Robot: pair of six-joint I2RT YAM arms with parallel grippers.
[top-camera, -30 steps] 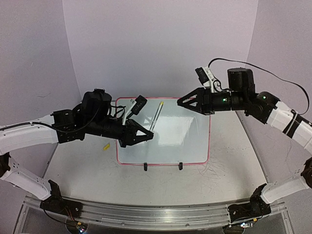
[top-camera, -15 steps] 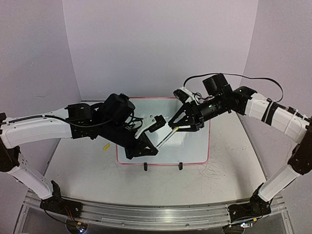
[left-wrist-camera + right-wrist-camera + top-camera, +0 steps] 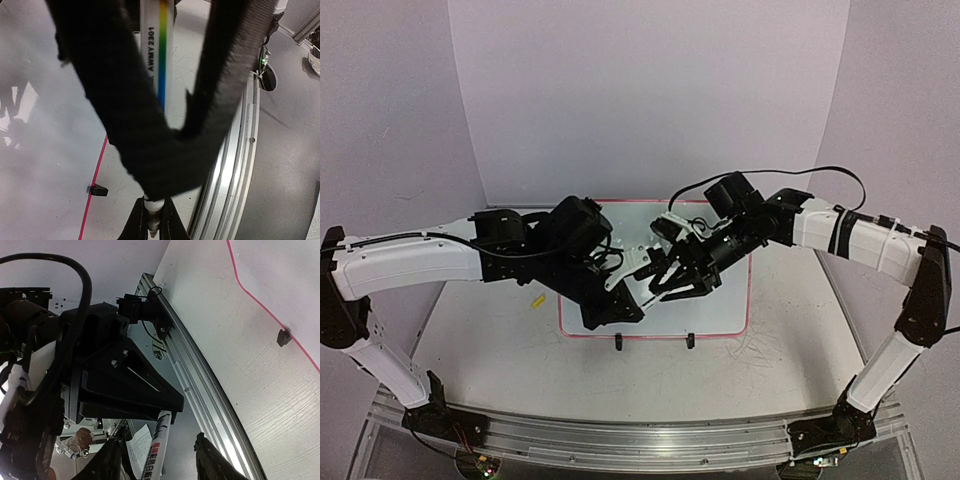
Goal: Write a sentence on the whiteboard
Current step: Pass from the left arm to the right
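The whiteboard point(image 3: 725, 300) lies flat on the table, glossy white with a pink rim; no sentence shows on the parts of it in view. My left gripper point(image 3: 620, 305) hovers over the board's left half, shut on the nib end of a white marker point(image 3: 159, 50) with a rainbow stripe. In the left wrist view the fingertips point(image 3: 152, 222) pinch that end. My right gripper point(image 3: 665, 285) meets it from the right. In the right wrist view the right gripper point(image 3: 157, 440) straddles the marker point(image 3: 156, 460), open, with gaps on both sides.
A small yellow cap point(image 3: 537, 301) lies on the table left of the board. Two black clip feet point(image 3: 618, 342) sit on the board's near rim. The aluminium rail point(image 3: 620, 435) runs along the near table edge. Purple walls close in the back and sides.
The right arm has swung in from the back right to the left gripper, its jaws narrowing around the marker. The left arm has shifted right and turned the marker toward it.
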